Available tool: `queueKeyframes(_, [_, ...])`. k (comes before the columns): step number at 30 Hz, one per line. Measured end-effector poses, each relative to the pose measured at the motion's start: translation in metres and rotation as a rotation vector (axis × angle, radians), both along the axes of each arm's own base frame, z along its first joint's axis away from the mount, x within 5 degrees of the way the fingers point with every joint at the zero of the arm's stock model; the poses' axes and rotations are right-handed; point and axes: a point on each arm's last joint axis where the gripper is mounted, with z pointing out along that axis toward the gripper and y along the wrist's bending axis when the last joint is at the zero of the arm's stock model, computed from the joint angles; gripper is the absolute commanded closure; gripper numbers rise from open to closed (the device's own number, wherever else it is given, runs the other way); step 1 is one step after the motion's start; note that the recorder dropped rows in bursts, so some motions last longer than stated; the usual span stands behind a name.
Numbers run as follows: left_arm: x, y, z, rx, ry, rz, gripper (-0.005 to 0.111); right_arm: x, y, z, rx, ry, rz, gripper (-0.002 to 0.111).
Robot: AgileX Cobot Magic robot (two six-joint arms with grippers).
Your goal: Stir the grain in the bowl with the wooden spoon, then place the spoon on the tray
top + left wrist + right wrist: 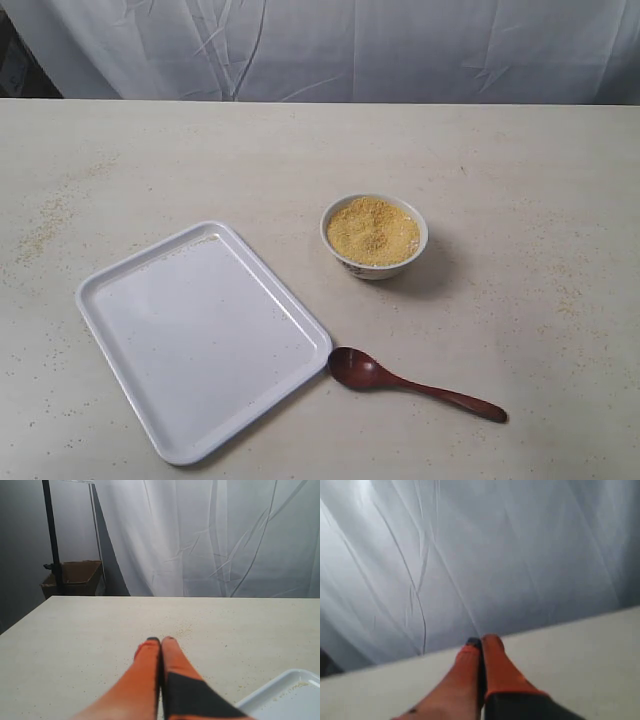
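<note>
Both the left gripper (160, 641) and right gripper (481, 641) had jaws closed, empty. The wooden spoon (360, 370) lay just beside the tray (200, 340).

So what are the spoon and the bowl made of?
The spoon looks like wood: dark reddish-brown, with a glossy shine, maybe lacquer. The bowl is probably glazed ceramic: smooth, white, with a faint dark pattern outside.

grain (373, 230) heaped in bowl (375, 270) | wooden spoon (415, 384) beside tray (200, 340)
</note>
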Motion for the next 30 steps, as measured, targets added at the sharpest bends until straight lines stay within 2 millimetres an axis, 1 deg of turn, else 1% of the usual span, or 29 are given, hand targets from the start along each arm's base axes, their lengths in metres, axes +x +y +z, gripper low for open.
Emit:
queueKeyframes(3, [0.000, 0.000, 0.000, 0.000, 0.000, 0.000, 0.106, 0.032, 0.012, 0.012, -0.093, 0.263, 0.140, 0.109])
queueKeyframes(5, [0.000, 0.000, 0.000, 0.000, 0.000, 0.000, 0.106, 0.051, 0.023, 0.010, -0.132, 0.430, 0.284, 0.109])
queueKeyframes(7, [0.000, 0.000, 0.000, 0.000, 0.000, 0.000, 0.106, 0.068, 0.034, 0.001, -0.142, 0.553, 0.426, 0.109])
queueKeyframes(9, [0.000, 0.000, 0.000, 0.000, 0.000, 0.000, 0.106, 0.085, 0.045, -0.016, -0.153, 0.671, 0.550, 0.109])
queueKeyframes(10, [0.000, 0.000, 0.000, 0.000, 0.000, -0.003, 0.106, 0.090, 0.049, -0.025, -0.167, 0.713, 0.590, 0.109])
queueKeyframes(11, [0.000, -0.001, 0.000, 0.001, 0.000, -0.010, 0.106, 0.097, 0.056, -0.037, -0.178, 0.771, 0.630, 0.109])
queueKeyframes(13, [0.000, -0.001, 0.000, 0.002, 0.000, -0.017, 0.106, 0.103, 0.069, -0.058, -0.209, 0.839, 0.688, 0.109])
queueKeyframes(15, [0.000, -0.001, 0.000, 0.002, 0.000, -0.019, 0.106, 0.105, 0.087, -0.079, -0.284, 0.888, 0.748, 0.109])
queueKeyframes(17, [0.000, -0.001, 0.000, 0.002, 0.000, -0.021, 0.106, 0.104, 0.106, -0.096, -0.381, 0.918, 0.810, 0.109])
queueKeyframes(18, [0.000, -0.001, 0.000, 0.002, 0.000, -0.021, 0.106, 0.103, 0.113, -0.101, -0.416, 0.925, 0.830, 0.107])
queueKeyframes(20, [0.000, -0.001, 0.000, 0.002, 0.000, -0.021, 0.106, 0.099, 0.130, -0.114, -0.497, 0.934, 0.872, 0.099])
queueKeyframes(21, [0.000, -0.001, 0.000, 0.002, 0.000, -0.021, 0.106, 0.097, 0.136, -0.119, -0.540, 0.932, 0.894, 0.091])
queueKeyframes(23, [0.000, -0.001, 0.000, 0.002, 0.000, -0.021, 0.106, 0.096, 0.145, -0.130, -0.619, 0.931, 0.913, 0.071])
queueKeyframes(24, [0.000, -0.001, 0.000, 0.002, 0.000, -0.021, 0.106, 0.096, 0.147, -0.135, -0.644, 0.941, 0.916, 0.046])
queueKeyframes(25, [0.000, -0.001, 0.000, 0.002, 0.000, -0.021, 0.106, 0.097, 0.149, -0.144, -0.712, 0.945, 0.922, 0.036])
queueKeyframes(26, [0.000, -0.001, 0.000, 0.002, 0.000, -0.021, 0.106, 0.098, 0.149, -0.148, -0.743, 0.943, 0.926, 0.016])
queueKeyframes(27, [0.000, -0.001, 0.000, 0.002, 0.000, -0.021, 0.106, 0.101, 0.148, -0.156, -0.814, 0.953, 0.935, 0.011])
queueKeyframes(28, [0.000, -0.001, 0.000, 0.002, 0.000, -0.021, 0.106, 0.102, 0.147, -0.158, -0.834, 0.959, 0.939, 0.009])
queueKeyframes(30, [0.000, -0.001, 0.000, 0.002, 0.000, -0.021, 0.106, 0.103, 0.147, -0.168, -0.875, 0.985, 0.947, 0.012])
